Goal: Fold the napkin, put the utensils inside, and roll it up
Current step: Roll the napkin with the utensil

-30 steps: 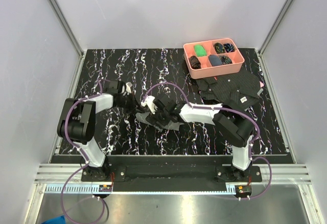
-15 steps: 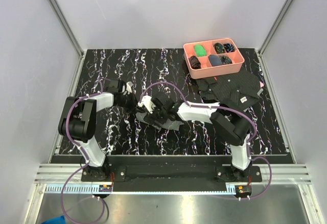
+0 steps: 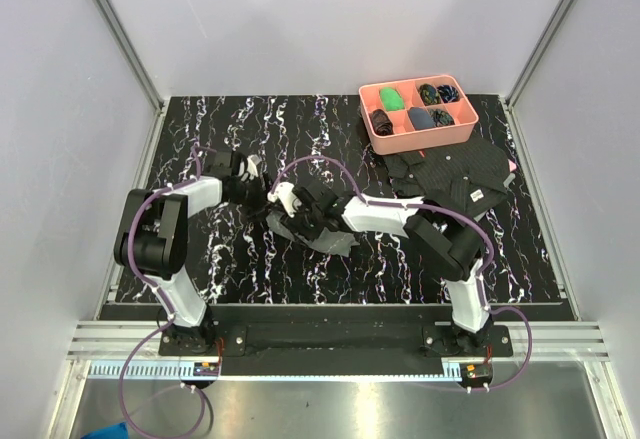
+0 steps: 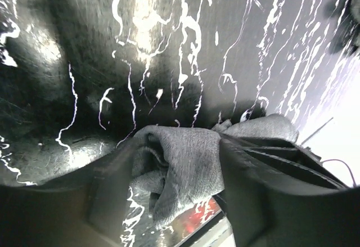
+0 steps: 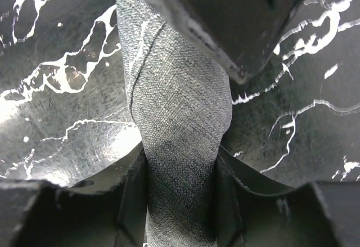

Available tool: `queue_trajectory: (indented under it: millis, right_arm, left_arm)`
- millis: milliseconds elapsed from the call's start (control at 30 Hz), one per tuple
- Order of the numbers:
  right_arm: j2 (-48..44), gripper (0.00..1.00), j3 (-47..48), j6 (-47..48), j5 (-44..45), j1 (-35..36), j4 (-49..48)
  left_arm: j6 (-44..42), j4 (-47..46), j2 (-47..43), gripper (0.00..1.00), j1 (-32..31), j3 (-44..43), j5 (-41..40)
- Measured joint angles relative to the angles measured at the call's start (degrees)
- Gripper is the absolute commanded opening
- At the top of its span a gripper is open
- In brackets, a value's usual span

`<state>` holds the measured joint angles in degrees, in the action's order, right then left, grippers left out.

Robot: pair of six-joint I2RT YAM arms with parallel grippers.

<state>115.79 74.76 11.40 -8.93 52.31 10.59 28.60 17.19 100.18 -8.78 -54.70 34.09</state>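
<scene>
The napkin (image 3: 322, 237) lay near the middle of the tabletop (image 3: 215, 124), drawn up into a narrow grey roll where the two arms met, with a looser flap spread on its near side. The right fingers (image 5: 239, 199) were clamped on the roll, one against each side of it. That looked like a way of pinning the turns so the cloth could not spring open. The left fingers (image 4: 264, 196) stood apart around the bunched end of the roll. The cloth sat loosely in the gap, and a strip of tabletop showed beside it (so this end was cradled rather than pinched). The utensils could not be seen in any view; they were probably wrapped inside, though nothing confirmed it. The work seemed to be at the rolling stage and fairly far along. The pink tray (image 3: 420, 142) and the black cloth (image 3: 450, 174) sat well apart at the far right, with the right arm over the cloth's near edge.
</scene>
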Motion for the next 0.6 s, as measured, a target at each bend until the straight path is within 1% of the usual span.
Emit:
queue_trajectory:
  millis: [100, 133, 233, 400, 600]
  right_arm:
    - [-1.0, 0.45, -1.6, -4.1, 0.3, -0.6, -0.8]
    - [-1.4, 0.45, -2.0, -5.4, 0.3, -0.9, -0.8]
    - [-2.2, 0.45, -2.9, -10.8, -0.4, -2.8, -0.4]
    - [-2.5, 0.45, -2.8, -19.3, -1.3, -8.5, 0.8]
    - [-2.2, 0.47, -1.7, -27.2, 0.4, -15.0, 3.1]
  left_arm:
    - [-0.1, 0.7, -1.0, 0.81, 0.5, -0.6, -0.7]
    - [-0.1, 0.9, -1.6, 0.86, 0.8, -0.6, -1.0]
    - [0.0, 1.6, -4.8, 0.92, 2.8, -0.7, -1.8]
    - [-0.4, 2.6, -12.8, 0.97, 6.1, -0.7, -3.3]
    - [-2.9, 5.0, -22.1, 0.99, 7.6, -0.7, -3.9]
